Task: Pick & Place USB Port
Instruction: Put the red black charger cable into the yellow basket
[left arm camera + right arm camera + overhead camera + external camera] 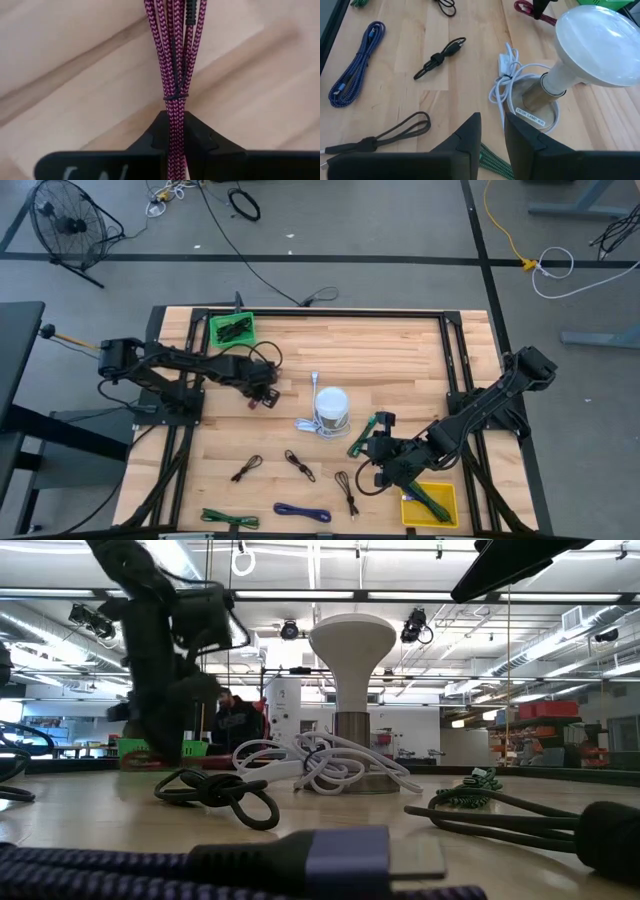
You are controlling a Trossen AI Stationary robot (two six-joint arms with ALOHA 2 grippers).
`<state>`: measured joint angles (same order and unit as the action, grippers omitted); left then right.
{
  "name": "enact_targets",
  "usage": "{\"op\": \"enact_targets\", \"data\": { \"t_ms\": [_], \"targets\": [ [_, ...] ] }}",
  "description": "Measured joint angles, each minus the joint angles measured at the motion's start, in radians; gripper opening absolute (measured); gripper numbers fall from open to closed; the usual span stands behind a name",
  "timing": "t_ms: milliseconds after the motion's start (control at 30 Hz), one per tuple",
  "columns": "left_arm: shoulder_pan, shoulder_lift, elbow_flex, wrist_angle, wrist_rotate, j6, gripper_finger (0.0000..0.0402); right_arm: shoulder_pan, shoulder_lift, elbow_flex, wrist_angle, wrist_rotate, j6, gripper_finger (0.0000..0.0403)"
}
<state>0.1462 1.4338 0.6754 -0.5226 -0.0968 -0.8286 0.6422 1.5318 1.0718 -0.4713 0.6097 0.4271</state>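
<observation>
The red braided cable (175, 75) is pinched by the left gripper (174, 131); grasping seems done, lifting is called for next.

The right gripper (492, 131) hovers over a green cable (492, 159) near the lamp (580, 55).

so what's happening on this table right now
The left gripper is closed around a bundled magenta braided cable lying on the wooden table, left of the white lamp. The right gripper hangs near the lamp's base above a green cable. Other bundled cables lie loose along the near edge, with a green bin and a yellow bin at opposite corners.
</observation>
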Motion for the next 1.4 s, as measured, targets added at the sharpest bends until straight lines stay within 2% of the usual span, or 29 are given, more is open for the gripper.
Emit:
{"op": "enact_targets", "data": {
  "t_ms": [133,267,400,567,667,767,833,967,1300,1400],
  "targets": [
    [-0.036,0.000,0.101,-0.001,-0.001,0.066,0.0029,0.000,0.000,0.000,0.000,0.029,0.000,0.0086],
    [-0.078,-0.001,0.250,-0.035,-0.017,0.194,0.0029,-0.004,0.000,0.000,0.005,0.096,0.000,0.0086],
    [-0.110,-0.001,0.421,-0.088,-0.083,0.328,0.0029,-0.025,0.000,0.000,0.026,0.144,0.010,0.0086],
    [-0.137,-0.003,0.615,-0.189,-0.227,0.472,0.0029,-0.070,0.000,0.000,0.050,0.145,0.013,0.0086],
    [-0.159,-0.023,0.657,-0.171,-0.295,0.541,0.0029,-0.100,0.000,0.000,0.066,0.206,0.012,0.0086],
    [-0.186,-0.036,0.659,-0.101,-0.296,0.602,0.0029,-0.130,-0.004,0.000,0.101,0.313,0.007,0.0086],
    [-0.211,-0.039,0.657,-0.076,-0.293,0.633,0.0029,-0.159,-0.016,0.000,0.140,0.333,-0.023,0.0086],
    [-0.257,-0.040,0.657,-0.009,-0.295,0.685,0.0029,-0.211,-0.064,0.000,0.244,0.302,-0.130,0.0086],
    [-0.322,-0.042,0.657,0.152,-0.325,0.791,0.0029,-0.272,-0.173,0.000,0.530,0.059,-0.405,0.0086],
    [-0.330,-0.042,0.657,0.186,-0.310,0.812,0.0029,-0.273,-0.179,0.000,0.614,0.031,-0.475,0.0086]
  ]
}}
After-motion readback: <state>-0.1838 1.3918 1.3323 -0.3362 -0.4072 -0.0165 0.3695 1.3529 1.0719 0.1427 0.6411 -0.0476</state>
